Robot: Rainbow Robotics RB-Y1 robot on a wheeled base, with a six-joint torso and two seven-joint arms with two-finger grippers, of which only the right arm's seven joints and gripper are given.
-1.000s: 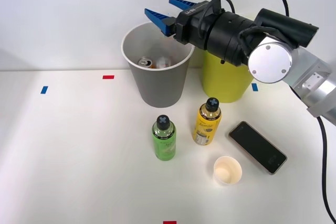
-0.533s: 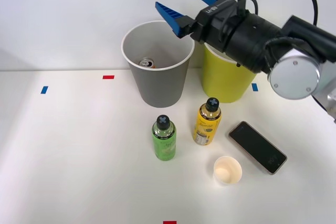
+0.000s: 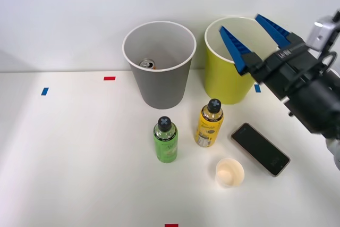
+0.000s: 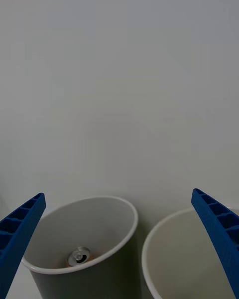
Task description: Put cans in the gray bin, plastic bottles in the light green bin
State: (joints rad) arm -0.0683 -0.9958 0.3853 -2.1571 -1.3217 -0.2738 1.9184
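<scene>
- The right gripper [image 3: 247, 38] hangs at the upper right of the front view, over the light green bin [image 3: 228, 86], fingers spread wide and holding nothing.
- A can [image 3: 147, 64] lies inside the gray bin [image 3: 159, 86], upper centre.
- The green bottle [image 3: 166, 140] and the yellow bottle [image 3: 209, 123] stand mid-frame on the table [image 3: 79, 152].

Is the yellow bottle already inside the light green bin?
No, the yellow bottle stands on the table in front of the light green bin.
</scene>
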